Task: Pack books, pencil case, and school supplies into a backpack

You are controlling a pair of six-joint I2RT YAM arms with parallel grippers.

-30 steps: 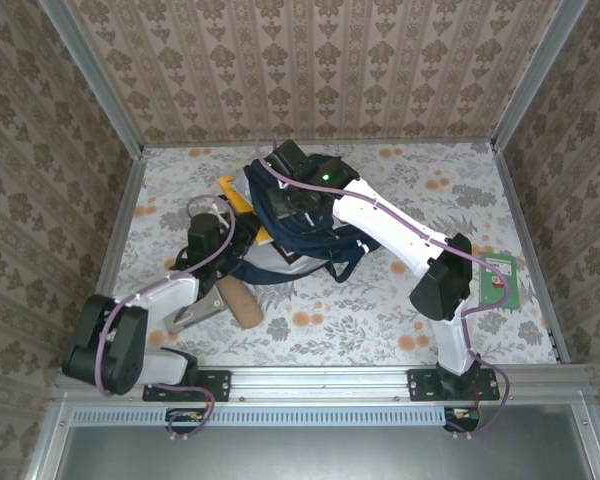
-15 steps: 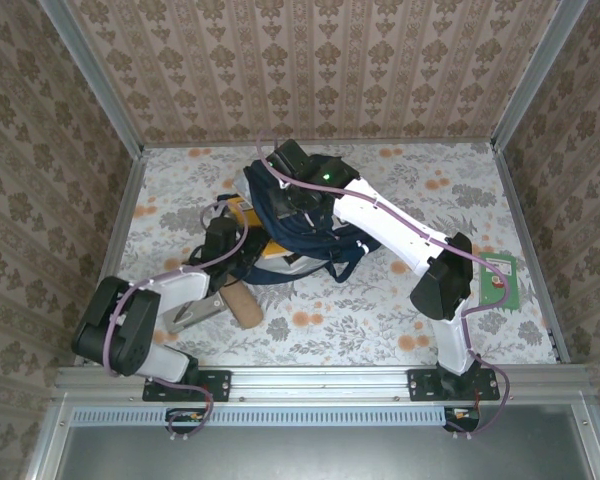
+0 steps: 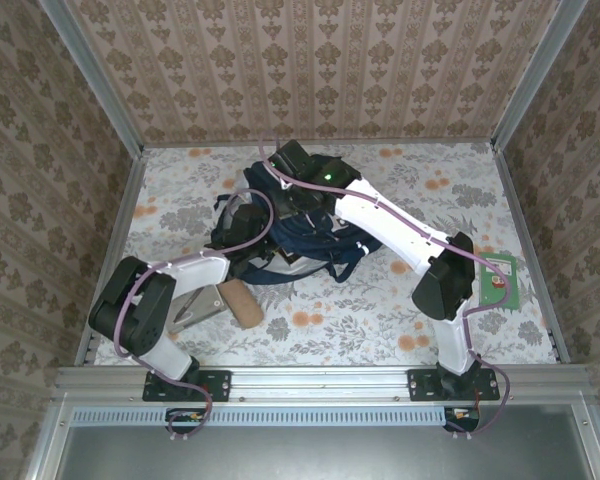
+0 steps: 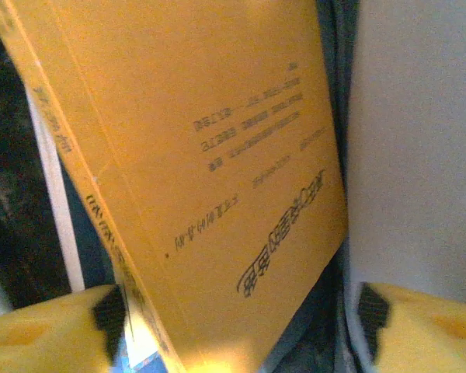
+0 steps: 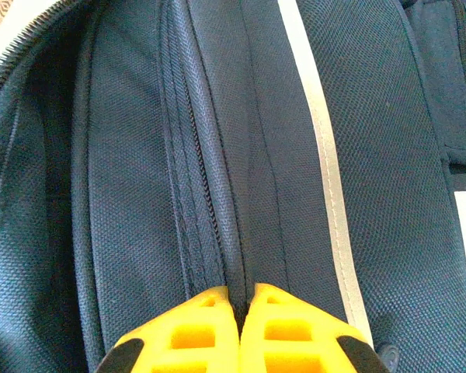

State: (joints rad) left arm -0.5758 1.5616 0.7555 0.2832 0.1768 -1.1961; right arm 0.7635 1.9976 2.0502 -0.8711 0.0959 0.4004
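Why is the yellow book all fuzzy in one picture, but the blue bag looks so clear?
Left wrist view: the thin orange-yellow book is very near the lens, so its print looks soft, with a warm glow and dark shadow at the left. Right wrist view: the navy-blue fabric backpack is sharp, its weave showing.

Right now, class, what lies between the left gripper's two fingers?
The orange-yellow book: its lower corner sits inside the open left gripper, as seen in the left wrist view.
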